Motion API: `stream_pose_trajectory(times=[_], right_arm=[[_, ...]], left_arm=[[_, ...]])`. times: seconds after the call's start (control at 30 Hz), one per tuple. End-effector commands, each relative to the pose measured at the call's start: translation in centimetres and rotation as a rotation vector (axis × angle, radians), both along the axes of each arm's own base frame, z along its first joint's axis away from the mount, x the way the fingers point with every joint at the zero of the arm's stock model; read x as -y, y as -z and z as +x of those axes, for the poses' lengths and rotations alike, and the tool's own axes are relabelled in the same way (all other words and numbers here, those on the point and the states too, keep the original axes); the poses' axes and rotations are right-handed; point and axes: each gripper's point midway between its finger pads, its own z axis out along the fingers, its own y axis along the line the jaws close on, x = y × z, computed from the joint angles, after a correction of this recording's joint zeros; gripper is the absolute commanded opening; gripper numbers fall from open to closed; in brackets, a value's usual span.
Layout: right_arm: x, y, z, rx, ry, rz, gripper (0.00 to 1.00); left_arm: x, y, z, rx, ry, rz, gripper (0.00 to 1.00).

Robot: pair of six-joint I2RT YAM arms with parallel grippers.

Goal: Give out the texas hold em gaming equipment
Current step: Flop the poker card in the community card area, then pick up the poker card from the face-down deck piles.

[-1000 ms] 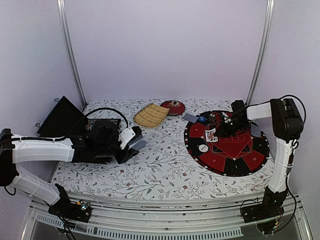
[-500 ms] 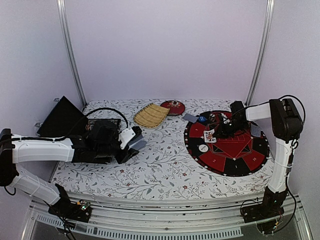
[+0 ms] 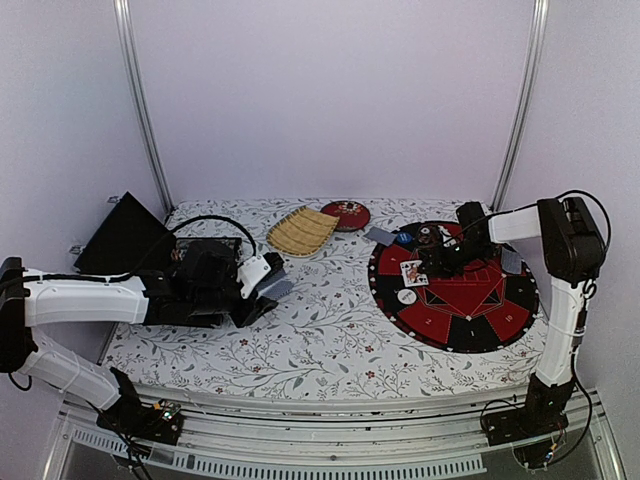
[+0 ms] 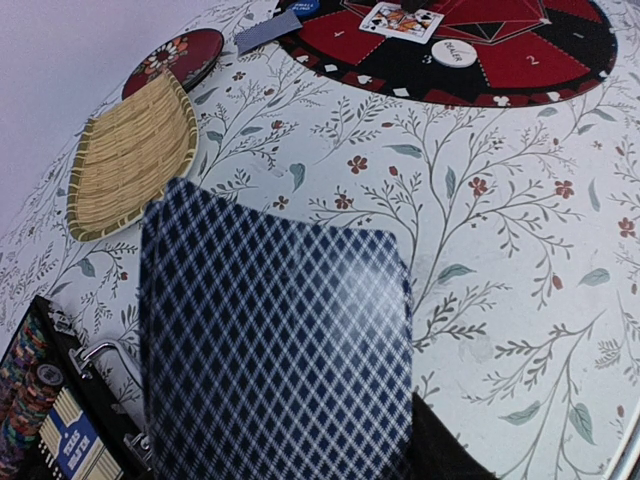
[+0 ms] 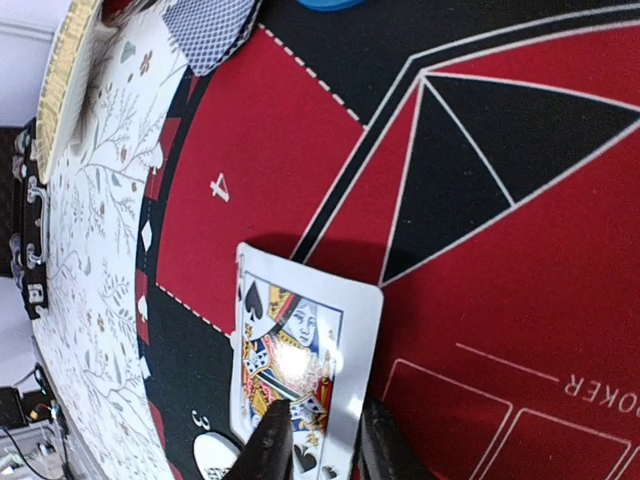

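On the mat (image 5: 480,250), right gripper (image 5: 325,450) straddles queen card (image 5: 300,340), jaws barely parted; left gripper (image 3: 268,285) clamps deck (image 4: 270,340)

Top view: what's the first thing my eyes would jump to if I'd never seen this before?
Probably the big round red-and-black poker mat on the right of the flowery table, with a queen of spades lying face up on it. In the left wrist view, blue-checked card backs fill about a quarter of the picture.
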Motion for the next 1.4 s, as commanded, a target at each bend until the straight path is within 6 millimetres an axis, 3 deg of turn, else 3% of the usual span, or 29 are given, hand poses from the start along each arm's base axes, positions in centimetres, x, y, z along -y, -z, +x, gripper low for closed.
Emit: stream_pose_trajectory(times=[0.0,0.23,0.3,0.37,0.47,0.57,0.63,0.7,0.83,0.97,1.1,1.13,1.37], right_arm=[[1.3,-0.2,0.1,0.027,0.041,-0.080,0.30],[2.3,-3.2,0.4,0.103,0.073,-0.134,0.32],[2.4,-5.3,0.5,0.164,0.067,-0.140,0.33],[1.4,-8.7,0.3,0.272,0.019,-0.139,0.34],[-4.5,-15.8,-2.2,0.557,-0.265,-0.100,0.47],[-11.5,-21.7,-8.5,0.793,-0.623,0.168,0.67],[-14.4,-25.0,-11.3,0.885,-0.697,0.367,0.77],[-16.4,-26.7,-12.6,0.890,-0.706,0.499,0.83],[-21.2,-25.5,-13.7,0.787,-0.739,0.556,0.84],[-24.1,-23.0,-14.2,0.730,-0.760,0.554,0.83],[-26.1,-21.0,-15.5,0.702,-0.803,0.556,0.82],[-26.8,-21.8,-15.2,0.716,-0.801,0.564,0.82],[-29.1,-20.2,-13.8,0.699,-0.773,0.526,0.81]], left_arm=[[-0.2,-1.2,0.5,0.029,-0.008,-0.024,0.50],[-0.1,-1.3,0.5,0.029,-0.007,-0.025,0.50],[-0.1,-1.4,0.6,0.033,-0.005,-0.026,0.50],[0.0,-1.5,0.6,0.032,-0.003,-0.028,0.50],[0.3,-1.9,0.5,0.033,0.008,-0.034,0.50],[1.1,-2.6,0.5,0.039,0.030,-0.050,0.50],[2.0,-3.3,0.4,0.050,0.055,-0.060,0.50],[3.2,-4.1,0.1,0.065,0.087,-0.067,0.51],[5.1,-5.0,-0.4,0.084,0.133,-0.060,0.50],[6.0,-5.6,-0.6,0.088,0.158,-0.076,0.50],[7.0,-6.2,-1.0,0.091,0.188,-0.106,0.50],[7.1,-6.2,-1.0,0.091,0.191,-0.104,0.50],[7.3,-6.2,-1.0,0.102,0.198,-0.091,0.50]])
